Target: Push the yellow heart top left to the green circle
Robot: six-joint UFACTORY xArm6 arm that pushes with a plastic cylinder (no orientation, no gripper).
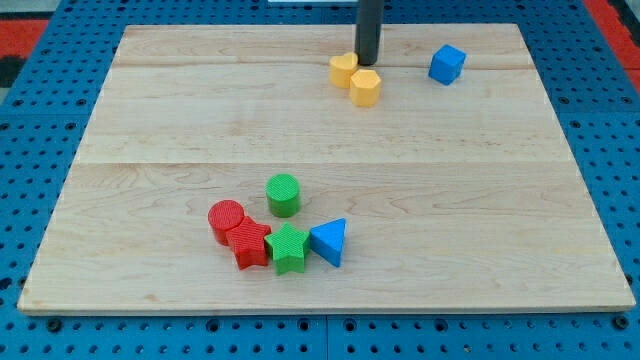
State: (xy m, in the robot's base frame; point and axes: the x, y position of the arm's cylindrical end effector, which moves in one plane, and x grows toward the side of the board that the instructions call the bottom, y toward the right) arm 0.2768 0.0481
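The yellow heart (343, 69) lies near the view's top centre, touching a yellow hexagon (366, 87) at its lower right. My tip (367, 62) stands right behind these two yellow blocks, at the heart's upper right and touching or nearly touching it. The green circle (284, 194) stands far below, left of centre, at the top of a cluster of blocks.
Below the green circle sit a red circle (226, 219), a red star (249, 243), a green star (288, 248) and a blue triangle (330, 241), packed together. A blue cube (447, 64) stands at the view's top right. The wooden board (500, 200) lies on a blue pegboard.
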